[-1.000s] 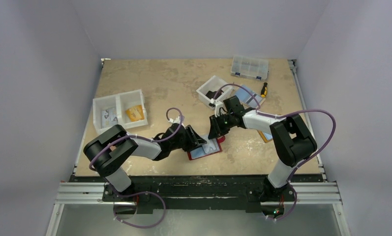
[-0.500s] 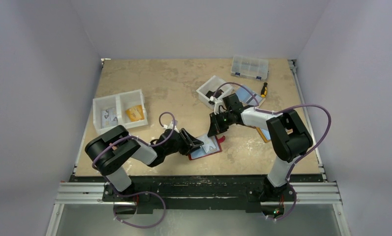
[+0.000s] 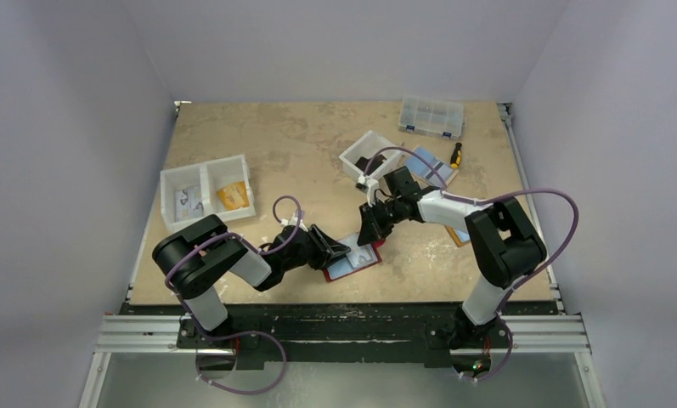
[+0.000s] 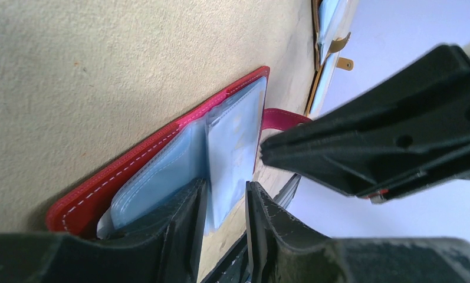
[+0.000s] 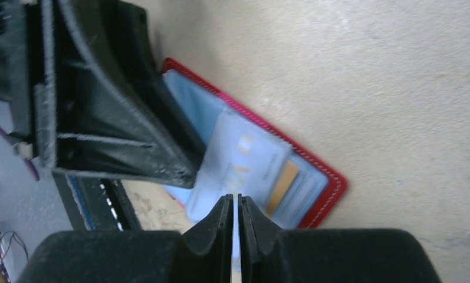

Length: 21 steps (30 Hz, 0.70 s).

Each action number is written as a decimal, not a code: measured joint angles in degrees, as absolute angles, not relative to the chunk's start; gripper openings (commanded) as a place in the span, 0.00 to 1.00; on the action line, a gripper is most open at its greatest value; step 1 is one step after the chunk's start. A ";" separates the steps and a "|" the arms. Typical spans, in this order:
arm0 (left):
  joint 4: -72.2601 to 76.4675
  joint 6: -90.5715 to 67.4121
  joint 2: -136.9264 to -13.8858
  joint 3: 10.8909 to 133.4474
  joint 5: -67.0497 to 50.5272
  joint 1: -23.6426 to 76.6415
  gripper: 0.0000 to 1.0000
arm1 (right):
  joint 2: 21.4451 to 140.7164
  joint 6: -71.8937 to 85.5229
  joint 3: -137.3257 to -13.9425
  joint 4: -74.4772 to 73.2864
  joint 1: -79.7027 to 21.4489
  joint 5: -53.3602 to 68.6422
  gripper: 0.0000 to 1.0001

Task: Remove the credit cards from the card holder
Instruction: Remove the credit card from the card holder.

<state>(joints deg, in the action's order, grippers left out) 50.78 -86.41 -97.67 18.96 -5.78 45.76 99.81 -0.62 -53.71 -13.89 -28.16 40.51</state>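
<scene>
Card holder point(image 3: 358, 265): one, dark red, open flat on the table point(image 3: 275, 144) near the front edge, between two grippers. Cards seen: two, one light blue point(image 5: 244, 162) and one orange point(image 5: 282, 180) in a sleeve. Left gripper point(image 4: 225, 187) has a narrow gap astride the blue card; I cannot tell whether it grips. Right gripper point(image 5: 232, 201) is clenched at that card's edge.

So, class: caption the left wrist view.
Left hand straddles a light blue plastic card in the dark red booklet card holder.

card holder point(image 3: 358, 264) beside left gripper point(image 3: 341, 250)
</scene>
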 measured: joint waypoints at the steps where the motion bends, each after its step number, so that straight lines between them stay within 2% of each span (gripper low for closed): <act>1: 50.83 -86.41 -97.67 18.94 -5.78 45.76 0.34 | 98.87 -0.97 -53.10 -14.24 -28.14 40.91 0.18; 7: 50.89 -86.41 -97.67 18.85 -5.74 45.76 0.34 | 94.94 -1.56 -51.99 -14.59 -27.86 41.21 0.20; 15: 50.94 -86.41 -97.67 18.85 -5.76 45.76 0.36 | 99.53 -0.64 -52.40 -14.94 -27.49 38.94 0.16; 21: 52.16 -86.41 -98.59 18.90 -6.31 45.67 0.36 | 100.92 -0.54 -53.63 -15.40 -27.64 40.97 0.17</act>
